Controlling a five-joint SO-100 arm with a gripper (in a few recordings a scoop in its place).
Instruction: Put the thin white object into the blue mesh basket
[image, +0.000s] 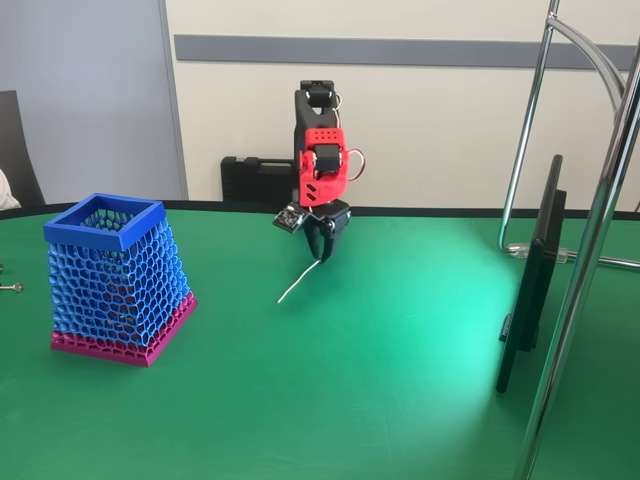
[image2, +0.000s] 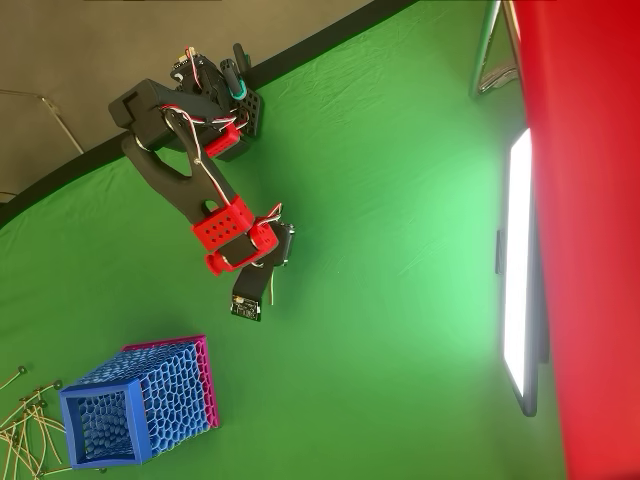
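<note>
Claw (image: 322, 246) pointed down over the green counter (image: 380, 380), slightly open at the upper end of the thin white object (image: 298, 282), which slants down and to the left in the fixed view with its lower tip at or just above the cloth. Blue mesh basket (image: 115, 280) upright well to the left, apart from the claw; in the overhead view, basket (image2: 140, 400) at lower left with a loose pile of similar thin sticks (image2: 25, 430) just beside it.

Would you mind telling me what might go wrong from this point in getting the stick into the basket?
The gripper is slightly open at the top end of the thin white object; if gripped only there, the object may swing or slip during the carry. Its low end sits at about table level and could drag on the cloth. The blue mesh basket is tall, so a low pass might knock its rim.
</note>
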